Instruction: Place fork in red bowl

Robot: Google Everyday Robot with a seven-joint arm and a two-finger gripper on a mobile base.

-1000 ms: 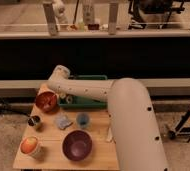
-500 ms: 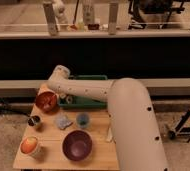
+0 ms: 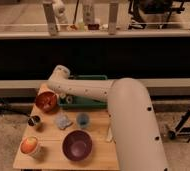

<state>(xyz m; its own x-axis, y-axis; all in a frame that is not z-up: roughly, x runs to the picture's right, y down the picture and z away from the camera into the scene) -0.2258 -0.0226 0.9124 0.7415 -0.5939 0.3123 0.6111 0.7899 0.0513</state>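
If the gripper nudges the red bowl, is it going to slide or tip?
The red bowl looks wide and low, so it would probably slide rather than tip. Its glossy inside suggests a hard, slick material that may skid on the wooden table. The gripper sits at its rim on the green tray's side.

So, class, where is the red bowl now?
The red bowl sits at the table's far left corner, beside the green tray; the pincer is at its right rim.

You worked in what looked like a robotics lab: a wooden desk (image 3: 50, 150) on speckled floor (image 3: 3, 135), a dark partition (image 3: 113, 57) behind, a yellow stand (image 3: 188, 120) nearby. Your hand (image 3: 57, 96) hung by the red bowl (image 3: 44, 102).
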